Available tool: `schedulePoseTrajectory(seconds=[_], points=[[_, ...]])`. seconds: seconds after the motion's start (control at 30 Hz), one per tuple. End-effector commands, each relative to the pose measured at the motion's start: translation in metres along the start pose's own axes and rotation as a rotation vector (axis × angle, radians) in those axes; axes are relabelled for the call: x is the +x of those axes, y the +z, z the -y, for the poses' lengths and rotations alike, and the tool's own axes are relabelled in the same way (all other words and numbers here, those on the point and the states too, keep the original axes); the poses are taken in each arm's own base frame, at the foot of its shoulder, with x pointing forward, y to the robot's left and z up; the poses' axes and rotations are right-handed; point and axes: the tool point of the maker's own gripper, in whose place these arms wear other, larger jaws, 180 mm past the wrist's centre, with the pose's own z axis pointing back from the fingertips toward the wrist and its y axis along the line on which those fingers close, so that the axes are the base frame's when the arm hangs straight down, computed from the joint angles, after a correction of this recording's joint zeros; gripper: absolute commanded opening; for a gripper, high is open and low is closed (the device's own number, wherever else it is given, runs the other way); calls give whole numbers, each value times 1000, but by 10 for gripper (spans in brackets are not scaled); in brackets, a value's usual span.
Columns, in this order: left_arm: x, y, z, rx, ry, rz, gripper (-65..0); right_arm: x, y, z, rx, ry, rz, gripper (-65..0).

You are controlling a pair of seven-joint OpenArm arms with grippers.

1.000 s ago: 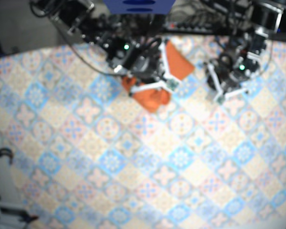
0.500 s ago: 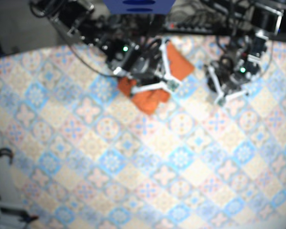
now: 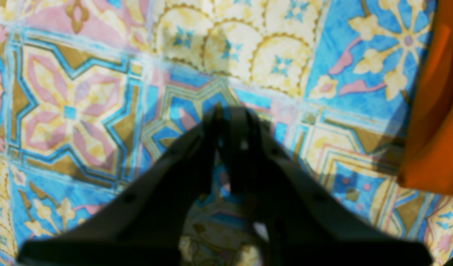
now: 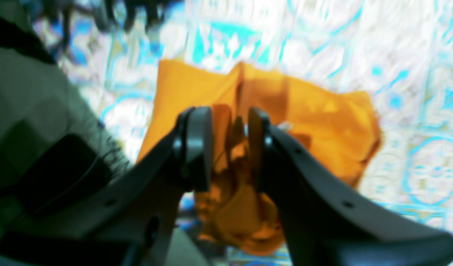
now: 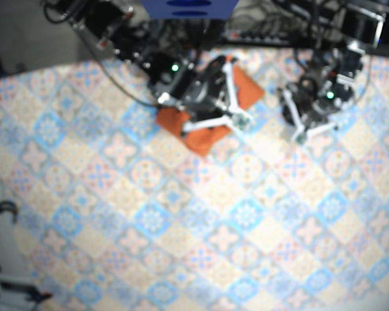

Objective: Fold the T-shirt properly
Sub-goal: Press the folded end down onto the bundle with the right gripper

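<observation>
The right hand (image 4: 226,147) is angled down over the patterned surface (image 3: 82,92), its two dark fingers parted over the orange shirt (image 4: 322,111). Crumpled cloth shows beyond the open gap between the pads. The shirt lies in a rumpled heap under and beyond this hand, spreading mostly to the far side of the fingertips.

The left hand (image 3: 228,118) points down just above the surface, its fingertips pressed together with nothing between them. Bare tile pattern lies beneath and ahead of it. An edge of the shirt shows just off to one side of it, not touching.

From above, the two arms reach in from the far edge, where dark cables (image 5: 272,29) lie behind them. The right arm covers much of the shirt.
</observation>
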Motion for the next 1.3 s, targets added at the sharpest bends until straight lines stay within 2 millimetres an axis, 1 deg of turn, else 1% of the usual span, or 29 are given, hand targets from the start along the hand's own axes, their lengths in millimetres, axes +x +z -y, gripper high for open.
schedulePoseTrajectory(seconds=[0.0,0.07,0.17,0.3,0.37,0.43,0.53,0.6,0.7,0.77,0.8,0.9,1.07,1.13,1.27], points=[[6,3,-10,25,-10,14,-575,15,5,11,-45,7,45,-480],[6,3,-10,25,-10,14,-575,14,6,27,-113,14,35,-479],[6,3,-9,25,-9,15,-575,19,11,59,-223,26,35,-477],[4,3,-8,23,-9,11,-575,15,19,103,-333,-28,40,-476],[4,3,-8,23,-9,11,-575,4,16,121,-364,-72,33,-475],[3,3,-8,22,-8,9,-575,-10,8,133,-378,-106,14,-475],[3,3,-8,21,-9,9,-575,-37,-10,142,-376,-148,-32,-475],[3,3,-8,21,-9,9,-575,-52,-22,140,-359,-158,-57,-475],[3,3,-8,21,-9,9,-575,-70,-35,130,-330,-165,-95,-475],[3,3,-8,21,-9,9,-575,-81,-37,118,-309,-176,-117,-475],[3,3,-8,21,-9,9,-575,-83,-35,113,-304,-181,-119,-475],[3,3,-8,21,-9,9,-575,-80,-24,100,-295,-191,-115,-475],[3,3,-8,21,-9,9,-575,-64,-8,77,-265,-157,-125,-475],[3,2,-6,16,-13,7,-575,-60,-6,66,-246,-137,-131,-475],[0,-1,6,-10,-35,-4,-575,-45,-7,54,-220,-137,-105,-475]])
